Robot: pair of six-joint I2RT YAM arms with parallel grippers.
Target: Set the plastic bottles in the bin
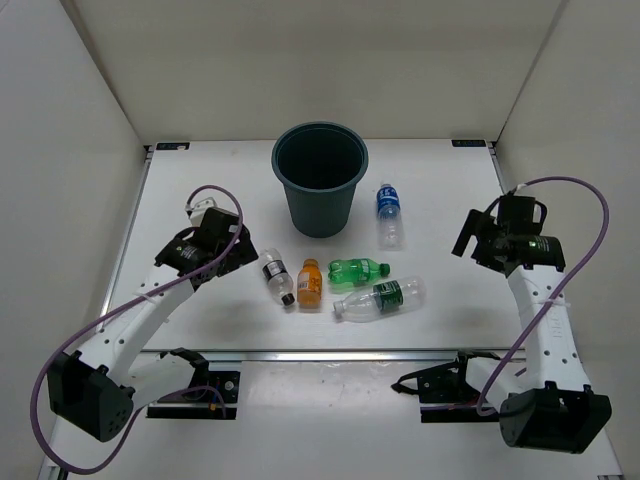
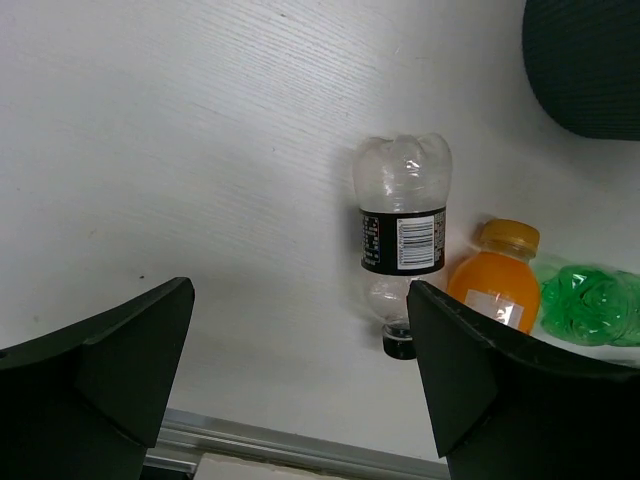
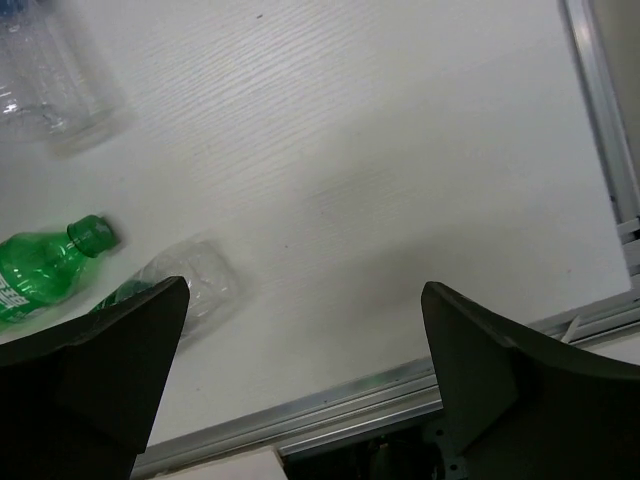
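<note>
The dark teal-grey bin [image 1: 320, 178] stands upright at the back middle. All five bottles lie on the table: blue-label clear [image 1: 389, 214], black-white-label clear [image 1: 276, 276], orange [image 1: 309, 284], green [image 1: 357, 270], and dark-green-label clear [image 1: 381, 298]. My left gripper [image 1: 236, 259] is open and empty, just left of the black-white-label bottle [image 2: 402, 238]; the orange bottle [image 2: 496, 282] and green bottle [image 2: 590, 305] show beside it. My right gripper [image 1: 468, 240] is open and empty, to the right of the bottles; its view shows the green bottle [image 3: 45, 265] and the dark-green-label bottle [image 3: 190, 285].
White walls enclose the table on three sides. An aluminium rail [image 1: 330, 354] runs along the near edge, with the arm bases and cables in front of it. The bin's wall [image 2: 585, 65] shows at the top right of the left wrist view.
</note>
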